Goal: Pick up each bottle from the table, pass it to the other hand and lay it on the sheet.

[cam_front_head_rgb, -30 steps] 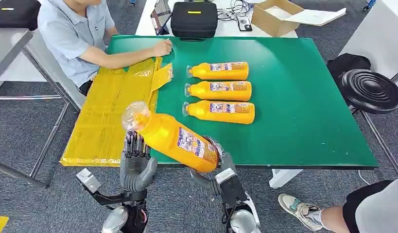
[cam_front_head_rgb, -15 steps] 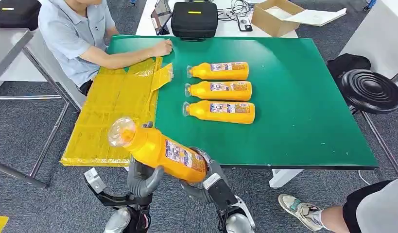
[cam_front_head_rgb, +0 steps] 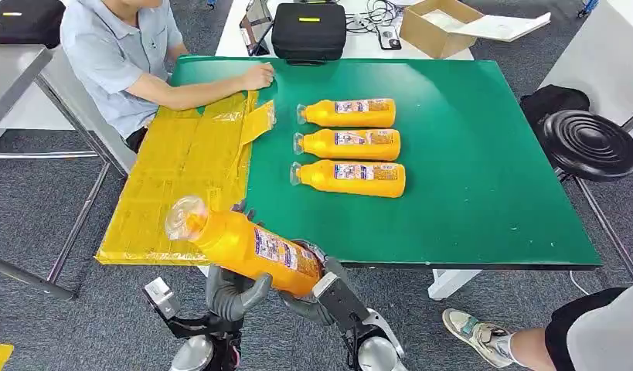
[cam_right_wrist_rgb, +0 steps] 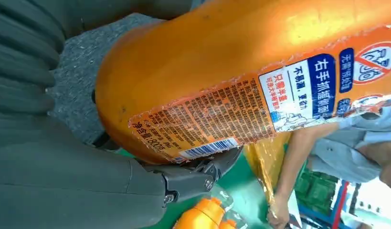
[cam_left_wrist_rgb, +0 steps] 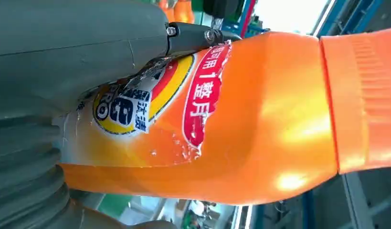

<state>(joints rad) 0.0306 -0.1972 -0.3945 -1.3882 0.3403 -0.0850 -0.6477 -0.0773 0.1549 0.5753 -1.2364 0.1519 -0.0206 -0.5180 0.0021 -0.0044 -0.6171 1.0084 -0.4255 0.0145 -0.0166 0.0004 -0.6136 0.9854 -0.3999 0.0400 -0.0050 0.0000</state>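
An orange bottle [cam_front_head_rgb: 243, 243] with a clear cap [cam_front_head_rgb: 185, 218] hangs tilted over the table's near edge, cap toward the yellow sheet [cam_front_head_rgb: 182, 170]. My right hand [cam_front_head_rgb: 325, 282] holds its base end. My left hand [cam_front_head_rgb: 234, 290] wraps its middle from below, with fingertips [cam_front_head_rgb: 239, 207] showing past the far side. In the left wrist view a finger [cam_left_wrist_rgb: 79, 47] lies across the bottle's label [cam_left_wrist_rgb: 150, 105]. In the right wrist view the bottle [cam_right_wrist_rgb: 241, 57] sits against my right hand [cam_right_wrist_rgb: 64, 181]. Three more bottles [cam_front_head_rgb: 348, 113], [cam_front_head_rgb: 350, 144], [cam_front_head_rgb: 350, 178] lie side by side on the green table [cam_front_head_rgb: 483, 178].
A person sits at the far left with a hand [cam_front_head_rgb: 259, 76] on the table by the sheet's far corner. A black case [cam_front_head_rgb: 308, 31] and a cardboard box [cam_front_head_rgb: 437, 27] stand behind the table. A black stool [cam_front_head_rgb: 591, 144] is at the right, another person's foot [cam_front_head_rgb: 475, 332] at the lower right.
The held bottle has moved left and down toward me with my right hand. My left hand, first beside its neck, now wraps under its middle.
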